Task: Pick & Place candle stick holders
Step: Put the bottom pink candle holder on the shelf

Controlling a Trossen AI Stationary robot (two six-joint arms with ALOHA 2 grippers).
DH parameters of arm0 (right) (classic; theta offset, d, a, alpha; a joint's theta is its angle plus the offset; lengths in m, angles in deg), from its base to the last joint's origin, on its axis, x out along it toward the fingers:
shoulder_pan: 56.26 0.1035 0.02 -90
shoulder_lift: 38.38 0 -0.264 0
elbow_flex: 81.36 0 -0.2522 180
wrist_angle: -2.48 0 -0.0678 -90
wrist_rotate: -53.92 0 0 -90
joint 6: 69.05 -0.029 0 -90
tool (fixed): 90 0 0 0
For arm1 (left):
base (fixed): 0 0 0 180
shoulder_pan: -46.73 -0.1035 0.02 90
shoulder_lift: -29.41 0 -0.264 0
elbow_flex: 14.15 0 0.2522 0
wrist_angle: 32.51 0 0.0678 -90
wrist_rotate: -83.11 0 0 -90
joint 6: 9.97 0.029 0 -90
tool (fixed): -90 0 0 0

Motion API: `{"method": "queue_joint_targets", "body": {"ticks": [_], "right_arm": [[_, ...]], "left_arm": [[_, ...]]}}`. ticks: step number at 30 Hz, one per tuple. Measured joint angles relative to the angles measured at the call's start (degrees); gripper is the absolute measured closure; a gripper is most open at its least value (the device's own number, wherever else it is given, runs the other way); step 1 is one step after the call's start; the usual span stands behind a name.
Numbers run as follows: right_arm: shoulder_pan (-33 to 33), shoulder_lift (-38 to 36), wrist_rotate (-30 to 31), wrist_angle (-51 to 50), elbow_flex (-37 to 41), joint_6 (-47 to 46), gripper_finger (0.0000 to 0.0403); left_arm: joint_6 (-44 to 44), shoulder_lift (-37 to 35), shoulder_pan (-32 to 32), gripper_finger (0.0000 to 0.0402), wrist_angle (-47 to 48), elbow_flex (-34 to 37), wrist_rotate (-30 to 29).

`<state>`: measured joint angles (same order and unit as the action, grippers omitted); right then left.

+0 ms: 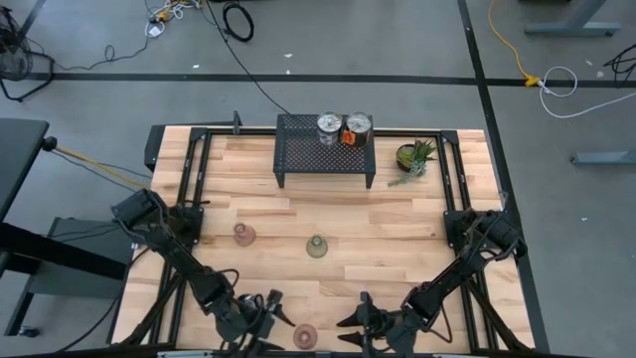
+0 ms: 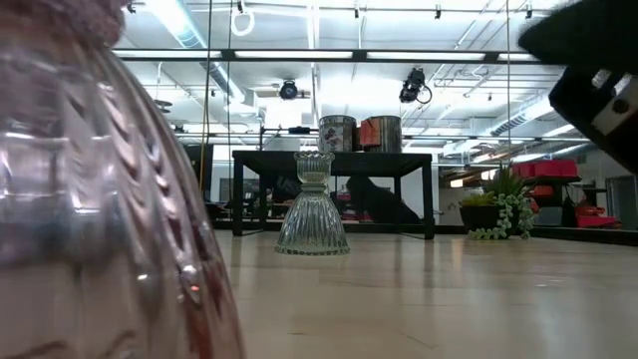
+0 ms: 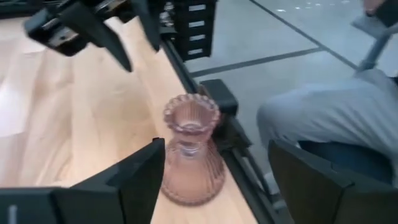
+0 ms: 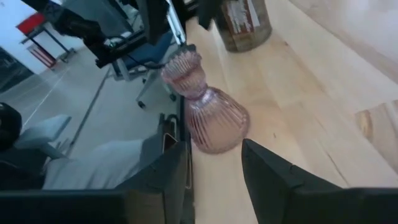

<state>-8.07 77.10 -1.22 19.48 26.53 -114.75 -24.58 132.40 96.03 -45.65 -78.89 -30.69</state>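
Candle stick holders: 2 pink (image 1: pixel 305 336), 1 green (image 1: pixel 316 246); 2 silver (image 1: pixel 329 126) cans on rack (image 1: pixel 298 149)

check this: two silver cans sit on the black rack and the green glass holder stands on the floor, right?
Not quite. The green glass holder stands on the table, mid-board, as the high view shows. The two silver cans are indeed on the black rack.

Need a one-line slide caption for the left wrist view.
Open left gripper straddling an upright pink ribbed glass candle holder at the wooden table edge.
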Motion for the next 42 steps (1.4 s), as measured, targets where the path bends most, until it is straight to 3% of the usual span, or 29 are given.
{"method": "queue_joint_targets", "body": {"ticks": [8,15,34,42], "right_arm": [[1.0,0.0,0.2,0.8,0.0,0.2,0.0250],[1.0,0.0,0.3,0.8,0.0,1.0,0.0250],[0.9,0.0,1.3,0.7,0.0,1.6,0.0250],[0.9,0.0,1.6,0.7,0.0,1.5,0.0250]], "left_arm": [[-2.8,3.4,-0.3,0.0103,-1.3,0.0,-3.5],[-1.6,6.6,-1.1,0.0103,-9.1,0.0,-3.4],[-2.6,7.0,-2.0,0.0103,-11.6,0.0,-3.0],[-2.2,13.1,-3.2,0.0103,-14.0,-3.6,-1.4]]}}
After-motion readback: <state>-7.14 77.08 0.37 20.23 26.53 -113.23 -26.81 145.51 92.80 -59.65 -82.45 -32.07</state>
